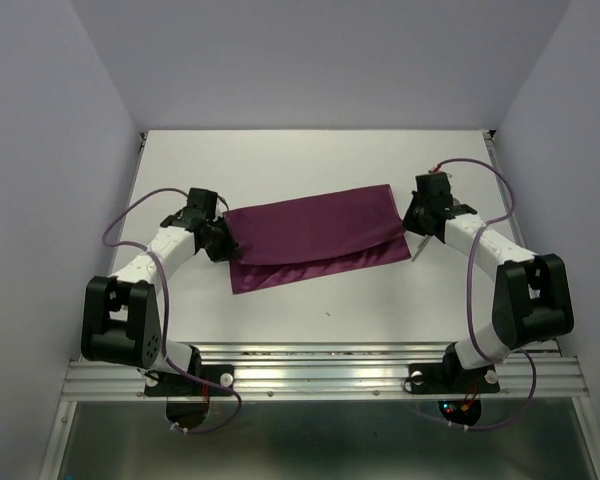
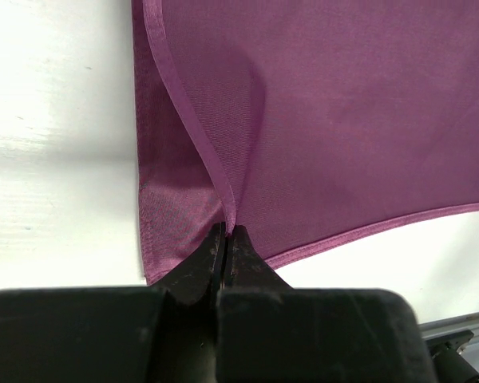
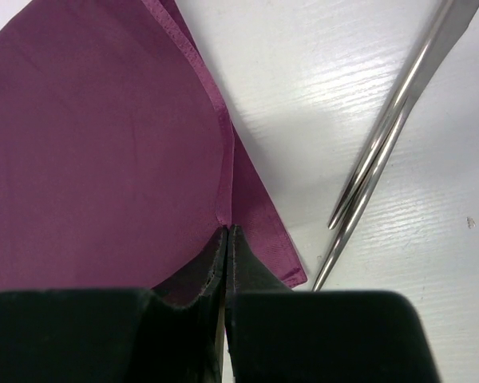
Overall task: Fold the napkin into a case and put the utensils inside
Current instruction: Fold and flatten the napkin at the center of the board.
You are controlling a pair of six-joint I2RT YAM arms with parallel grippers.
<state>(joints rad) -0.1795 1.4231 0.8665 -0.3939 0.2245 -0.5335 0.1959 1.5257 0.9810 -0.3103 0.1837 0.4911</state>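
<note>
Purple cloth is what we work with. We think the napkin [image 1: 315, 238] is soft, thin and very light. It bends and flops, so it will not hold a shape by itself. It looks a bit shiny, so it may slip if we pinch it loosely. The best places to hold it are the corners and the sewn edge, where the cloth is thicker. Holding both ends at once helps it lie flat.

Our left gripper [image 2: 226, 235] is closed tight on the sewn edge of the top layer at the left end. Our right gripper [image 3: 226, 231] is closed tight on the top layer at the right end. The cloth lifts a little where each one pinches it.

The napkin lies in the middle of the white table [image 1: 310, 160], between our two grippers. It is plain plum purple with no pattern. It is folded over once into a long shape. The top layer does not match the bottom one, so a strip of the bottom layer shows along the near side.

The utensils [image 3: 383, 152] lie flat on the table just beside the right end of the napkin. They are thin, silver and shiny. We think they are hard and slippery.
</note>
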